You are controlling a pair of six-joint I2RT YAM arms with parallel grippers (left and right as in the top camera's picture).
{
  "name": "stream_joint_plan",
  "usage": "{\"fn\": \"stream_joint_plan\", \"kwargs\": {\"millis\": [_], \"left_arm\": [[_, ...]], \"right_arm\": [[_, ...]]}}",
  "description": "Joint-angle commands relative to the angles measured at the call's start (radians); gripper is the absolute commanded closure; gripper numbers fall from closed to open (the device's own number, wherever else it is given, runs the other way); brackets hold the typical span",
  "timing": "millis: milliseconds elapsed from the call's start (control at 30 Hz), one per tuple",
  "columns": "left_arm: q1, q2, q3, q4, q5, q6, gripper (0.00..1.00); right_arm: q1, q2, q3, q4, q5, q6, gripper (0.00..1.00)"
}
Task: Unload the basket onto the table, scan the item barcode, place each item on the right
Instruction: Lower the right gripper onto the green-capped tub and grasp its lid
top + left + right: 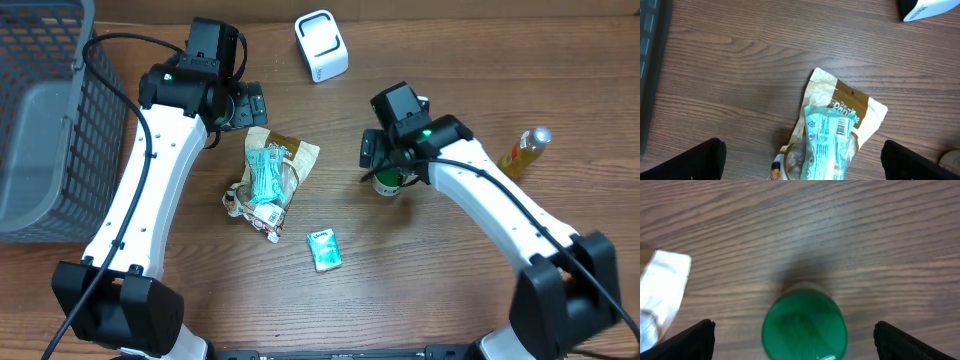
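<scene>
From overhead, a white scanner stands at the far side of the wooden desk. The green-capped bottle stands upright right of centre, well apart from the scanner. The right arm reaches in so that the right jaws sit directly above the bottle. The left arm holds the left jaws just beyond a brown pouch, which has a teal packet lying on it. A small teal pack lies nearer the front, a yellow bottle lies at the right, and a grey basket stands at the left edge.

In the left wrist view, the left jaws are spread wide and hold nothing, with a dark fingertip in each bottom corner. The teal packet lies across the brown pouch with its barcode facing up.

In the right wrist view, the right jaws are spread wide. The bottle's green cap is blurred and sits centred between the fingertips; neither fingertip touches it.
</scene>
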Motion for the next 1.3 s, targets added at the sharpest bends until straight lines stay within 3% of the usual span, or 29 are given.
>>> {"fn": "stream_joint_plan", "kwargs": {"millis": [0,533,733,1000,1167,1267], "left_arm": [[-0.005,-0.012,0.017,0.0,-0.01,0.015,0.0],[-0.005,-0.012,0.017,0.0,-0.01,0.015,0.0],[-0.005,-0.012,0.017,0.0,-0.01,0.015,0.0],[-0.005,-0.012,0.017,0.0,-0.01,0.015,0.0],[-0.005,-0.012,0.017,0.0,-0.01,0.015,0.0],[-0.005,-0.012,0.017,0.0,-0.01,0.015,0.0]], "right_arm": [[0.002,0.052,0.003,0.021,0.03,0.027,0.02],[0.002,0.111,-0.003,0.005,0.029,0.049,0.13],[0.002,0.111,-0.005,-0.016,0.028,0.049,0.37],[0.002,0.111,-0.005,-0.057,-0.038,0.048,0.39],[0.002,0.111,-0.005,-0.064,-0.096,0.043,0.49],[0.002,0.111,-0.005,-0.076,-0.113,0.042,0.49]]}}
